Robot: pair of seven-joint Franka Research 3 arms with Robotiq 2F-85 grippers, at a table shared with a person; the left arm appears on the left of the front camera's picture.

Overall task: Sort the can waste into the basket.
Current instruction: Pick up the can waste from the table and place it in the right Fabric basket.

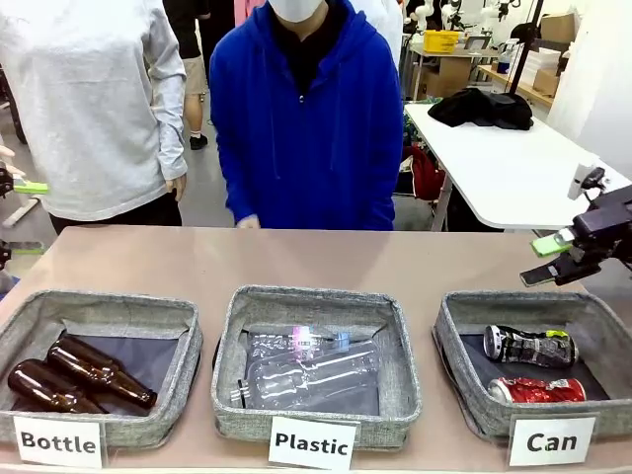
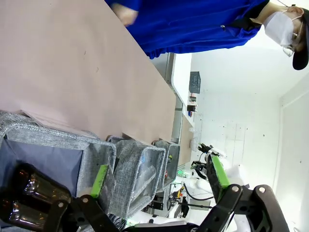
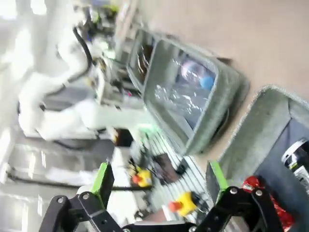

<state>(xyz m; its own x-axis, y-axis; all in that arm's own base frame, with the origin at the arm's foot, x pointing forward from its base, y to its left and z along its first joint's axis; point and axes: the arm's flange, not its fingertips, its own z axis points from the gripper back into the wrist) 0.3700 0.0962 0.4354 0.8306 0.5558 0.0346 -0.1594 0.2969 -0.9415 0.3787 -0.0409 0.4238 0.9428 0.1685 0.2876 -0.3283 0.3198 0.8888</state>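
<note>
Both crushed cans lie inside the Can basket [image 1: 460,370] at the right: the black can [image 1: 529,346] toward the back, the red can [image 1: 538,390] in front of it. My right gripper [image 1: 546,261] hovers open and empty above the basket's far right corner. In the right wrist view this gripper [image 3: 159,179] is spread wide, with the red can [image 3: 270,205] and the black can [image 3: 297,157] low at the right in the Can basket [image 3: 256,125]. My left gripper [image 1: 22,217] is at the far left edge, and it is open and empty in its wrist view [image 2: 159,176].
The Plastic basket [image 1: 229,380] with clear bottles [image 1: 311,370] stands in the middle. The Bottle basket [image 1: 178,316] with brown bottles [image 1: 99,373] is at the left. A person in a blue hoodie [image 1: 306,128] stands at the far side. Bare tabletop [image 1: 296,259] lies behind the baskets.
</note>
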